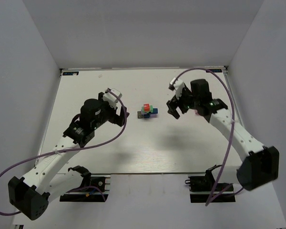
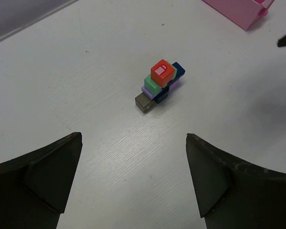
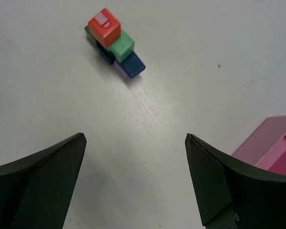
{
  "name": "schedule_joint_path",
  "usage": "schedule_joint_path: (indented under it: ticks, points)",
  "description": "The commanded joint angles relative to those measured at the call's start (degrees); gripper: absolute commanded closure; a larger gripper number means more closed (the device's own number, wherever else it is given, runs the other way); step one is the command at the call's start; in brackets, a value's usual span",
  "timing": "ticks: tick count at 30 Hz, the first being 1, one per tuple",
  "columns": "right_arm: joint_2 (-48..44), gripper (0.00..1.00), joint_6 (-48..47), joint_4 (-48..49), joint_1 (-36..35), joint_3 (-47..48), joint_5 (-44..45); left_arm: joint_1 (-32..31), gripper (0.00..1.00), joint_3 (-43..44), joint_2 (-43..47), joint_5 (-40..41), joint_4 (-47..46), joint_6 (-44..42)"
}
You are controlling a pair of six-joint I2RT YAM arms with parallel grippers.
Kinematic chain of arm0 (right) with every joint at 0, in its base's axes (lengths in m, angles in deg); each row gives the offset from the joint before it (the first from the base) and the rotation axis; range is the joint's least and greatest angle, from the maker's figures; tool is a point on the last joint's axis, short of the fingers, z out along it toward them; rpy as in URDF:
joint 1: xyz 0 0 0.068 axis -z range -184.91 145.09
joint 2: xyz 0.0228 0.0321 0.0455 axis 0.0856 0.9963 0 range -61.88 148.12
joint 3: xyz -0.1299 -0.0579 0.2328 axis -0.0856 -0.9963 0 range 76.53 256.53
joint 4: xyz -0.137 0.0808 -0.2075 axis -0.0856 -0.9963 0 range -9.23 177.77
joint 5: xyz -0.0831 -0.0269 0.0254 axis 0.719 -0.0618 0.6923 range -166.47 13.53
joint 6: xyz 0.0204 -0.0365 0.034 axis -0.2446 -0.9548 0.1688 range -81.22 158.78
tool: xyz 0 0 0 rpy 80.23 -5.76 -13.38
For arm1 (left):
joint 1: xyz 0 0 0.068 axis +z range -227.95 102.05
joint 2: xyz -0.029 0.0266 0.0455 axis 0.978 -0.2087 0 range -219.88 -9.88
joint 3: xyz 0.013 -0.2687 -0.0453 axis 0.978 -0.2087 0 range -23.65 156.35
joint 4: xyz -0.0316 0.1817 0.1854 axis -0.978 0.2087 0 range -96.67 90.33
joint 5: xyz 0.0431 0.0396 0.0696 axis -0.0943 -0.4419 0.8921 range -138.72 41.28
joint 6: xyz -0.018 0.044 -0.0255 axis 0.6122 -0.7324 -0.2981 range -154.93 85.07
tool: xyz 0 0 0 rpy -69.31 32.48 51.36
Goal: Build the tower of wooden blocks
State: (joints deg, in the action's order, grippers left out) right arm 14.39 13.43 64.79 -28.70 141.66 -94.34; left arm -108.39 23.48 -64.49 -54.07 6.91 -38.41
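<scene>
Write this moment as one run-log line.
wood block tower: standing, red block on top | left fingers: open, empty | right fingers: open, empty

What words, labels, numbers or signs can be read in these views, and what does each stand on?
No readable words or numbers anywhere.
Red block atop the wood block tower: white mark, not a legible character.
Blue tag at the far left corner: too small to read.

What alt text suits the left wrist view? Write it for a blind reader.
A small stack of coloured wooden blocks, red on top, stands on a white table. The open left claw hangs before it, touching nothing; a pink tray shows top right.
</scene>
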Motion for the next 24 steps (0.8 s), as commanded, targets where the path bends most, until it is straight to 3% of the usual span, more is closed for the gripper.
schedule_joint_path:
  ticks: [1,11,24]
  points:
    - [-11.09,0.10,4.34,3.02,0.24,-7.44,1.00,0.20,0.00,-1.43,3.54,-0.90,-1.72,-1.35]
    - [-35.03,0.10,13.03,12.70,0.15,-22.40,6.96,0.20,0.00,-3.45,6.97,1.48,-0.67,-1.88]
    - [-40.76,0.10,15.59,15.69,0.32,-28.38,12.24,0.20,0.00,-4.51,9.70,0.95,-0.14,-2.40]
